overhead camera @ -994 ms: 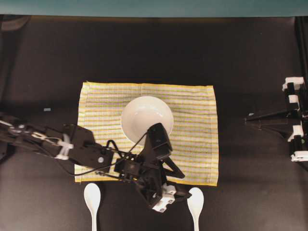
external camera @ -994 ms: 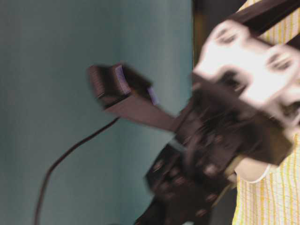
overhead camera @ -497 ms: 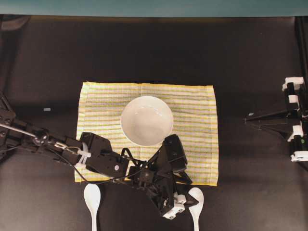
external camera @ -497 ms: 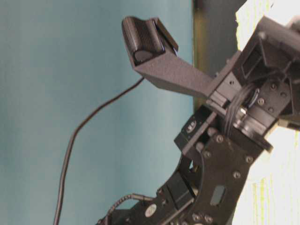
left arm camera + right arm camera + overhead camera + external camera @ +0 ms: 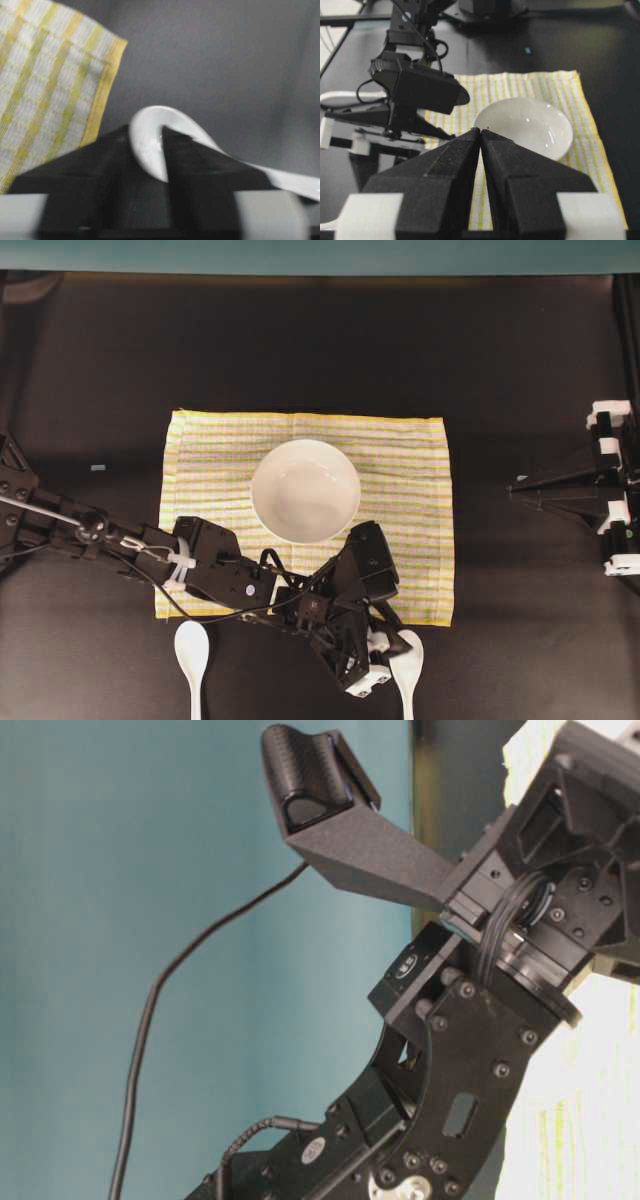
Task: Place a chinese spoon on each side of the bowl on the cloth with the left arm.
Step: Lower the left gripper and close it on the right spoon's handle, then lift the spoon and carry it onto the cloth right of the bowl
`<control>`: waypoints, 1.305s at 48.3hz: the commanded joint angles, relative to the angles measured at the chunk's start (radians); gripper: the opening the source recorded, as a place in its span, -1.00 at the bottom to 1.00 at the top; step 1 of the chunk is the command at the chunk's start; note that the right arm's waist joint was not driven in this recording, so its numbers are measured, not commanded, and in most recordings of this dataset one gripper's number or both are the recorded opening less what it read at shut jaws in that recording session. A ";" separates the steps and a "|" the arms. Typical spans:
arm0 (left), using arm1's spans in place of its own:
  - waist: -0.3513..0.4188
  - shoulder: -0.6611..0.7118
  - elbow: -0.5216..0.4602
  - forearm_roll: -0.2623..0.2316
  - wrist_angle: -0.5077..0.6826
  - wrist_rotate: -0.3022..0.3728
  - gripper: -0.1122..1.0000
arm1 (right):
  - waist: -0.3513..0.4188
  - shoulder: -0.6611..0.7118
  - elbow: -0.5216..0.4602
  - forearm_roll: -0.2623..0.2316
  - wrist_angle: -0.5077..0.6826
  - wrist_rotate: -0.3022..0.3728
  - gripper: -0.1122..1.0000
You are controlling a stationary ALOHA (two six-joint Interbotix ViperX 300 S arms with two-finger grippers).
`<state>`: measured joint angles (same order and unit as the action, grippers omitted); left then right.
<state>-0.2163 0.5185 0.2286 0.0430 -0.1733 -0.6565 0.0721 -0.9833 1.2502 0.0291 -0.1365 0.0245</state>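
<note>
Closest in, in the left wrist view: left end effector (image 5: 164,150) narrowed around the bowl end of a white spoon (image 5: 150,137), fingers (image 5: 90,170) pressed on either side, handle trailing off to the right. Spoon apparently gripped, though whether lifted off the dark counter (image 5: 225,65) cannot be told. Cloth corner (image 5: 55,80) just beside, up and to the left.

From overhead: left arm (image 5: 200,565) stretched across the cloth's near edge, end effector (image 5: 385,665) down on the right-hand spoon (image 5: 408,672), which lies off the cloth on bare counter (image 5: 300,340). Second spoon (image 5: 192,652) untouched, also off the cloth, near its left corner.

Further on: bowl (image 5: 305,490) upright at the middle of the cloth (image 5: 410,490), cloth bare on both sides of the bowl.

Farthest: right end effector (image 5: 612,490) parked at the right edge, well apart from the cloth; jaws closed together and empty in its own wrist view (image 5: 481,137).

Judged progress: early. No spoon placed yet; first pickup just under way. Left to do: carry this spoon to one side of the bowl, release, then fetch the other and set it on the opposite side.
</note>
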 commanded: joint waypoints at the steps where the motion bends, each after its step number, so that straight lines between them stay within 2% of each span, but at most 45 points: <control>1: 0.000 -0.008 -0.028 0.003 0.035 0.006 -0.46 | 0.000 0.009 -0.006 0.002 -0.008 0.008 -0.62; 3: 0.000 -0.009 -0.034 0.003 0.051 0.006 -0.63 | 0.000 0.009 -0.006 0.003 -0.008 0.008 -0.62; 5: 0.003 -0.011 -0.040 0.003 0.064 0.008 -0.71 | 0.000 0.009 -0.006 0.002 -0.008 0.008 -0.62; 15: 0.023 -0.044 -0.081 0.003 0.178 0.011 -0.71 | 0.000 0.009 -0.006 0.002 -0.012 0.008 -0.62; 20: 0.048 -0.092 -0.101 0.003 0.268 0.037 -0.71 | 0.000 0.009 -0.006 0.002 -0.012 0.008 -0.62; 26: 0.072 -0.146 -0.126 0.003 0.344 0.101 -0.71 | 0.000 0.009 -0.005 0.002 -0.012 0.008 -0.62; 38: 0.186 -0.219 -0.179 0.003 0.505 0.293 -0.71 | 0.000 0.009 -0.005 0.002 -0.012 0.008 -0.62; 43: 0.227 -0.219 -0.189 0.003 0.522 0.356 -0.71 | 0.000 0.009 -0.003 0.002 -0.011 0.008 -0.62; 48: 0.261 -0.218 -0.192 0.003 0.523 0.390 -0.71 | 0.000 0.008 -0.005 0.002 -0.009 0.008 -0.62; 63: 0.275 -0.204 -0.170 0.003 0.514 0.403 -0.71 | 0.000 0.008 -0.002 0.003 -0.011 0.006 -0.62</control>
<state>0.0568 0.3237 0.0614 0.0430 0.3528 -0.2562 0.0721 -0.9833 1.2548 0.0291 -0.1396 0.0261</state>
